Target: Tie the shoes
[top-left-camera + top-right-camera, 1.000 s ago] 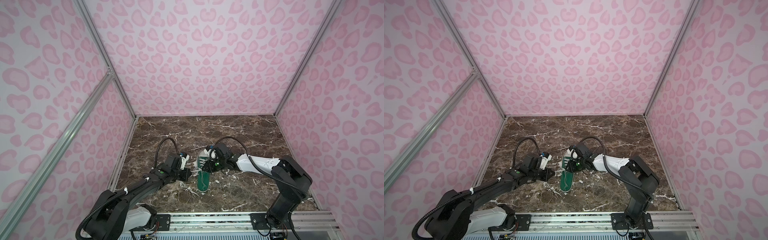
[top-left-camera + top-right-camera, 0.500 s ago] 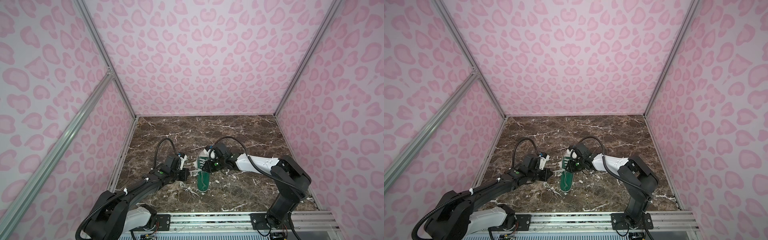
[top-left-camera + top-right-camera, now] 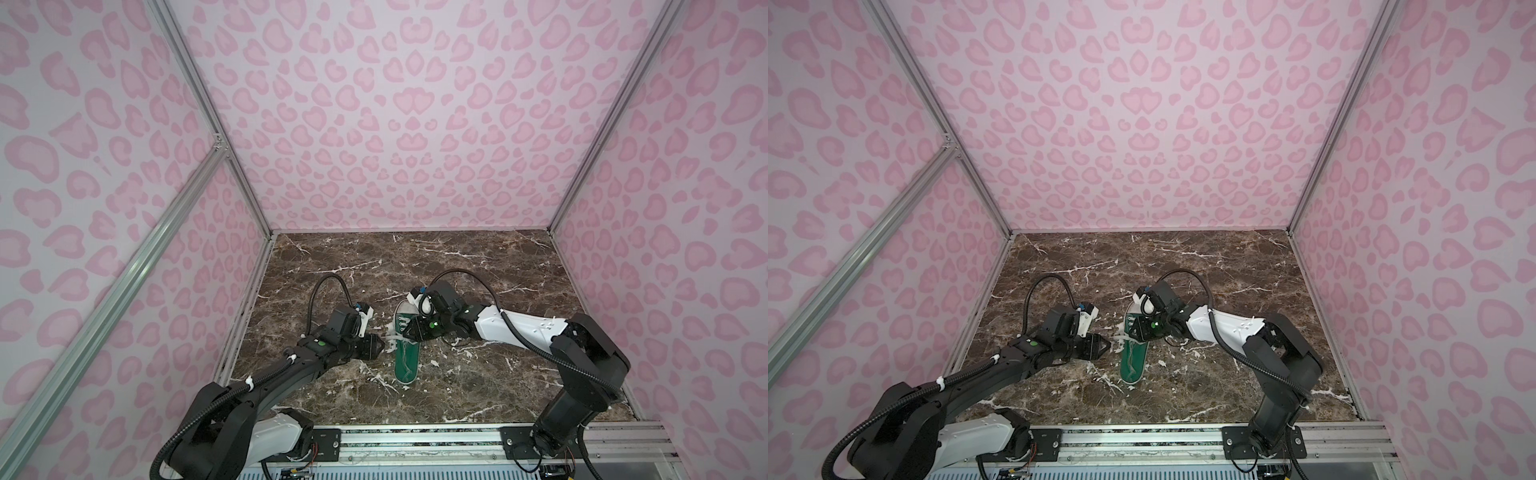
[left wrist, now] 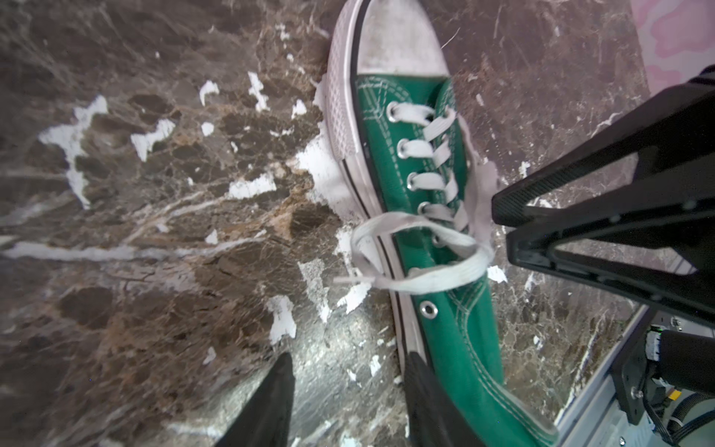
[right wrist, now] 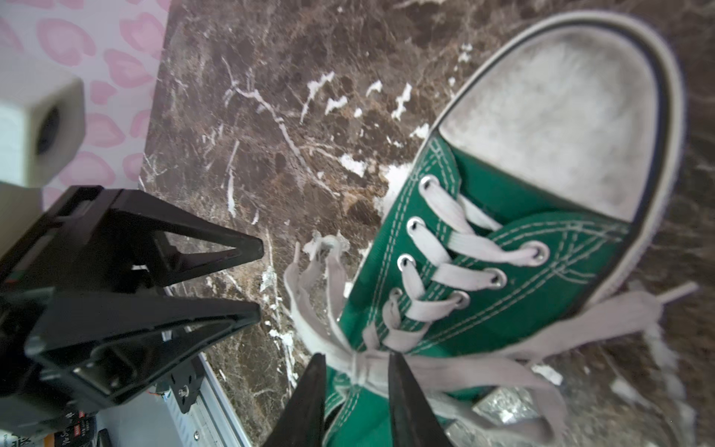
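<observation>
A: Where's the sneaker [image 3: 406, 350]?

B: Lying on the marble tabletop [image 3: 478, 257] between the two arms, white toe cap [image 4: 394, 38] pointing toward the back wall, heel toward the rail. Both top views show it.

A: And the left gripper [image 4: 348, 371]?

B: Just beside the shoe, at its side near the lace area. Its jaws stand apart with nothing between them; bare marble shows in the gap in its wrist view. One fingertip [image 4: 416, 362] sits right against the white sole edge, though I can't say for sure that it touches.

A: The laces [image 4: 418, 247]?

B: A loose loop spills over the shoe's side onto the table, ahead of the left fingers and clear of them.

A: What about the right gripper [image 5: 356, 367]?

B: It's over the lacing, around mid-shoe. The jaws are narrow, and the bunched knot [image 5: 361, 367] of white lace lies directly between the two fingertips [image 5: 396, 371]. The view there is soft, but they seem to merely bracket it rather than pinch it. A lace end trails off to the far side of those fingers across the marble.
</observation>
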Motion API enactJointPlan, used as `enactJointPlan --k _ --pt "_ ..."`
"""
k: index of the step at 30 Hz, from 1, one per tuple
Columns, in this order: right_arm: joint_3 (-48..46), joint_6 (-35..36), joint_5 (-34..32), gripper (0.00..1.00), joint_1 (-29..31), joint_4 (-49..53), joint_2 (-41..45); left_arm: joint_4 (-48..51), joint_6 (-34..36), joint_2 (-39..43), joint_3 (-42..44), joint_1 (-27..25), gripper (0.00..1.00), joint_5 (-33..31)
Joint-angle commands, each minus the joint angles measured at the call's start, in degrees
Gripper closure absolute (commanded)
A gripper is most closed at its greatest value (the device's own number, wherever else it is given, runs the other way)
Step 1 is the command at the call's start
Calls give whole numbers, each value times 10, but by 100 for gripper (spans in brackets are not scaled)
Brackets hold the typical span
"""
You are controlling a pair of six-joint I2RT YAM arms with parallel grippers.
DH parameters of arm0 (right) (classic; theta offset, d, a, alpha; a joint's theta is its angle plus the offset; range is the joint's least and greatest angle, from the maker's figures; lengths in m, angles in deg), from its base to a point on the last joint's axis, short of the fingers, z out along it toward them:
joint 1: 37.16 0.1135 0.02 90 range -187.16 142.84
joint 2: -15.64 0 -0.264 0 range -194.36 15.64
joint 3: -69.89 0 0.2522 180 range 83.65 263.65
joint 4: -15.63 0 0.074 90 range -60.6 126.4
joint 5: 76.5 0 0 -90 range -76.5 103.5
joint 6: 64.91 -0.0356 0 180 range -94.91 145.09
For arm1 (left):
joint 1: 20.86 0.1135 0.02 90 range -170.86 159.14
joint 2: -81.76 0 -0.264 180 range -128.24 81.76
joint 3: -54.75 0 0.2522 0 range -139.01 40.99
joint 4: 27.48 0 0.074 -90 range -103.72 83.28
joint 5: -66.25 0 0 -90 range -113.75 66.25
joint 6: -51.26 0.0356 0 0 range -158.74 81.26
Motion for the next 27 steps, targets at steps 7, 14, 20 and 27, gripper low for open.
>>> enactJointPlan --k 7,14,20,27 --pt "2 18 -29 61 -24 39 68 12 32 50 -37 43 3 -22" --pt "-51 44 -60 14 -92 47 169 -65 61 102 -30 55 3 -104" --pt "-73 81 -94 2 -184 83 239 -151 90 155 -9 59 3 -254" --pt "-147 124 -227 2 -283 11 305 -248 151 164 19 76 3 -392"
